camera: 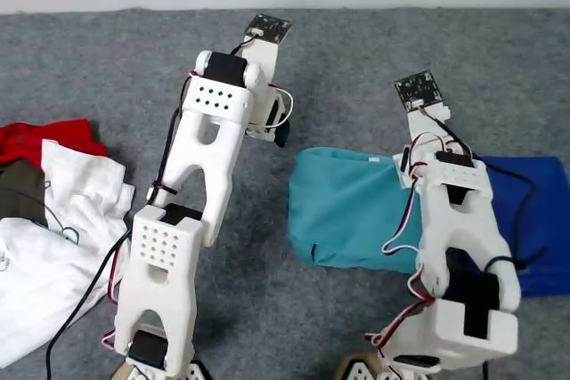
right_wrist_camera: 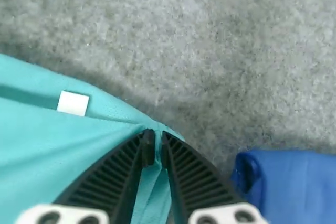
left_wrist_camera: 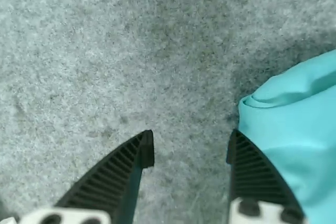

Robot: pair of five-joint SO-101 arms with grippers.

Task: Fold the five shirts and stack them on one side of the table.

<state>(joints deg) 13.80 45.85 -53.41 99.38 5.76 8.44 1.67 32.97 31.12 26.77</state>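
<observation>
A folded teal shirt (camera: 352, 206) lies at the table's middle, with a blue shirt (camera: 534, 211) to its right. My right gripper (right_wrist_camera: 155, 145) is shut on the teal shirt (right_wrist_camera: 63, 150) at its far edge, near a white label (right_wrist_camera: 72, 102); the blue shirt (right_wrist_camera: 289, 182) lies close beside it. My left gripper (left_wrist_camera: 191, 148) hangs open just above the carpet, one finger (left_wrist_camera: 252, 166) next to the teal shirt's (left_wrist_camera: 299, 124) far left corner, nothing between the fingers. In the high view it is the left gripper (camera: 279, 131) beyond that corner.
A loose pile sits at the table's left edge: a white shirt (camera: 53, 255), a red shirt (camera: 44, 138) and a dark shirt (camera: 20, 191). Grey carpet (camera: 356, 68) covers the table. Cables run along both arms.
</observation>
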